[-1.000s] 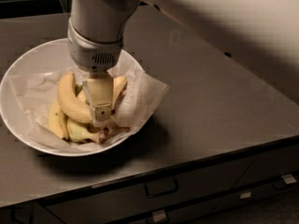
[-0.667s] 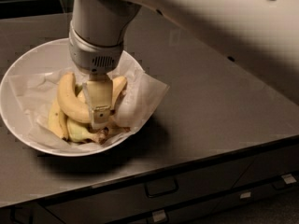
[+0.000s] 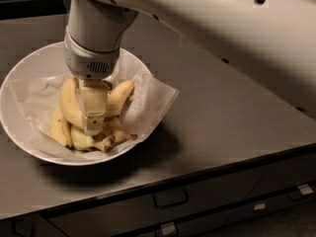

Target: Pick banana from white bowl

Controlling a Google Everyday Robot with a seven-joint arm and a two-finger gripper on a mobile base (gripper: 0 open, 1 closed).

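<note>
While the gripper (image 3: 94,125) hangs down inside the white bowl (image 3: 19,78), you see only its pale front face sunk among the fruit, so you cannot tell whether the jaws are apart or clamped. Your banana (image 3: 69,102) lies right against its left side, with its long axis nearly upright, its curve bulging left and its top end under the wrist. You can count one bowl, one crumpled paper liner (image 3: 148,93) and perhaps three other bananas (image 3: 118,97), though the pile hides some. The bowl rests on the dark surface (image 3: 222,107).
</note>
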